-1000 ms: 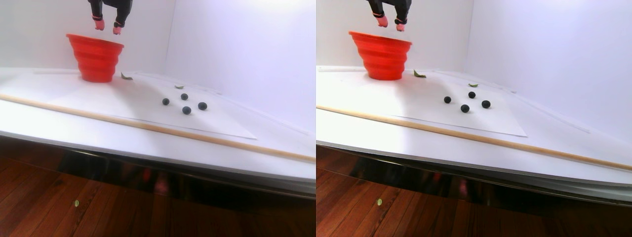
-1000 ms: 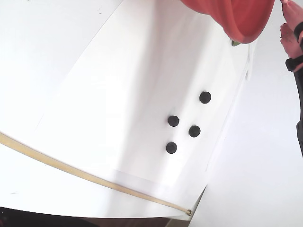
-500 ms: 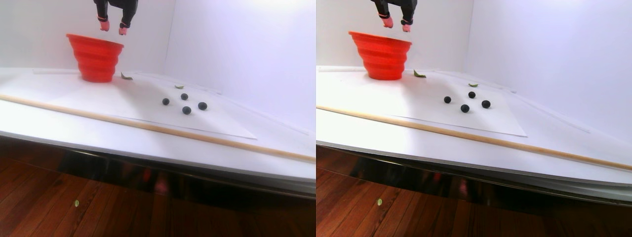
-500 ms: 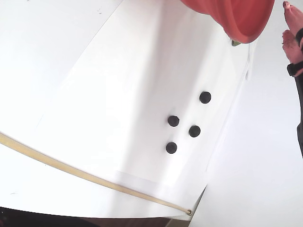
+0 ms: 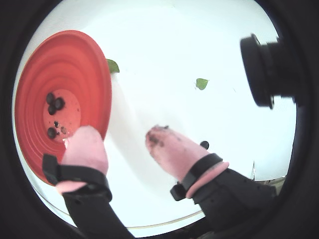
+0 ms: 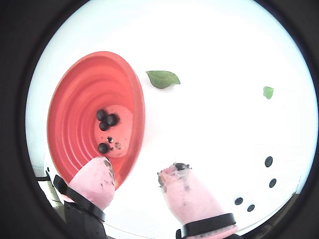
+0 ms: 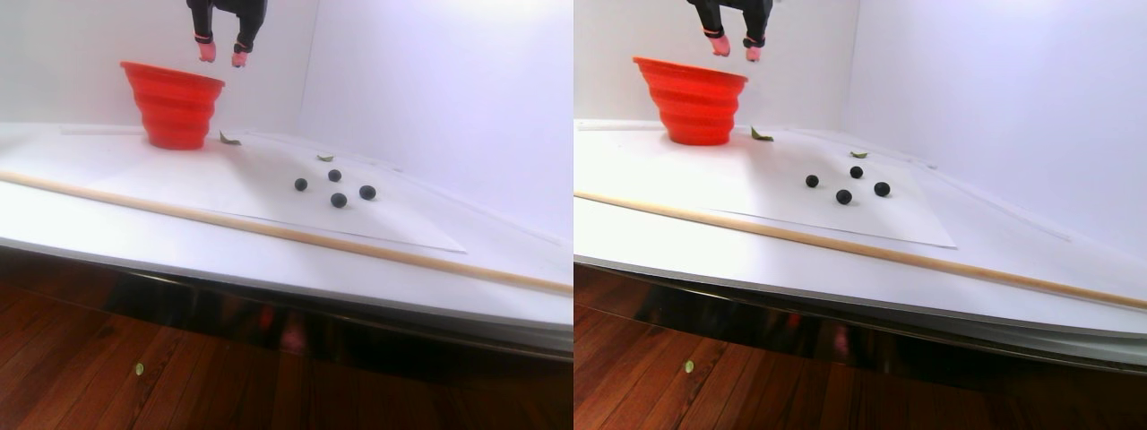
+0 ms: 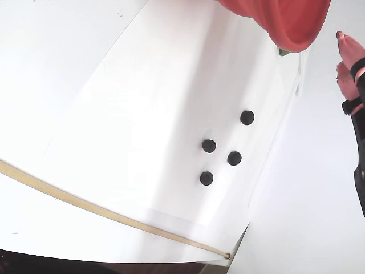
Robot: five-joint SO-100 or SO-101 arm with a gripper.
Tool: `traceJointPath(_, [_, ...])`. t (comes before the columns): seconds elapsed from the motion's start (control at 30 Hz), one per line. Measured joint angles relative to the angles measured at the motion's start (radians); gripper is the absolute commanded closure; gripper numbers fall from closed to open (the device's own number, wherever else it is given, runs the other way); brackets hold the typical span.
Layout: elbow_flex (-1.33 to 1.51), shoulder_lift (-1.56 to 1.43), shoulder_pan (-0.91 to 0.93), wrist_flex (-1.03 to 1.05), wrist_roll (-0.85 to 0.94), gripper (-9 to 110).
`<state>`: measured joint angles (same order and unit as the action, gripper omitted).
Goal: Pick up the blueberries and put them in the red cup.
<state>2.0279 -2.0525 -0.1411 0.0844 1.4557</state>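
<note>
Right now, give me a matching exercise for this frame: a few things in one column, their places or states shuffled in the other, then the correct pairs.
Things:
1. gripper
2. red cup
3. four blueberries on the paper
4. wooden stick

Places or states:
A. lies along the table's front edge
B. stands at the back, a few berries already inside
C. open and empty, up in the air beside the cup's rim
D. loose cluster on the white sheet, apart from the cup

Pairs: 1-C, 2-B, 3-D, 4-A
</note>
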Motion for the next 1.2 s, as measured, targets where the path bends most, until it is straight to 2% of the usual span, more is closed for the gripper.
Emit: traceJointPath(1.2, [0.132, -0.071, 0.193, 0.135, 0.038, 84])
